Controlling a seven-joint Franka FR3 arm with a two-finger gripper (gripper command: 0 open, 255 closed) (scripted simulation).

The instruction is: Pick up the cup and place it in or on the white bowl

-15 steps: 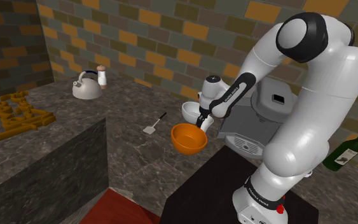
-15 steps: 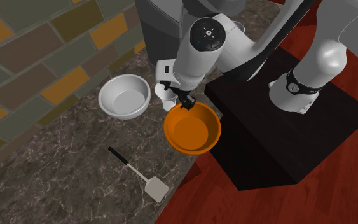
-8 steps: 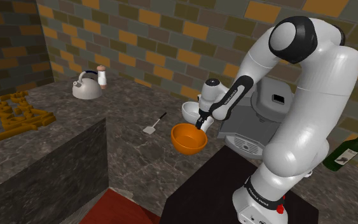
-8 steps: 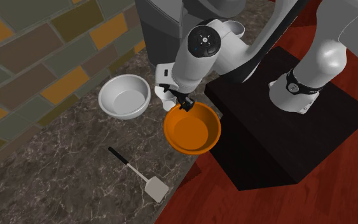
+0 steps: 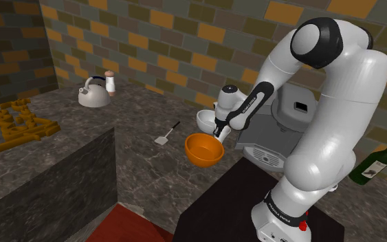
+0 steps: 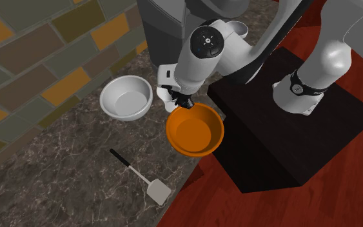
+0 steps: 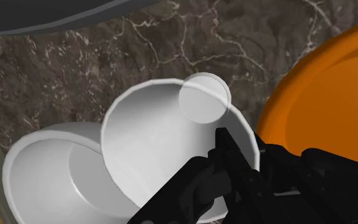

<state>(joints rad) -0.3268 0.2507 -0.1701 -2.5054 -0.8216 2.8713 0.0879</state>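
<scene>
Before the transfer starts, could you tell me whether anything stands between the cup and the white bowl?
Nothing visible does. The cup, its rim clasped by the gripper, sits right beside the white bowl. The orange bowl lies on the cup's other side, off the path.

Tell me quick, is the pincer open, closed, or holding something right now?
The pincer: closed on the rim of the white cup, holding it.

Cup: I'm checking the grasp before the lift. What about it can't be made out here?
Cup underside: wrist view, covered by its own wall and the end effector.
Cup's body: second exterior view, mostly under the arm.
Any gap to the white bowl: wrist view, cup overlaps it.
</scene>
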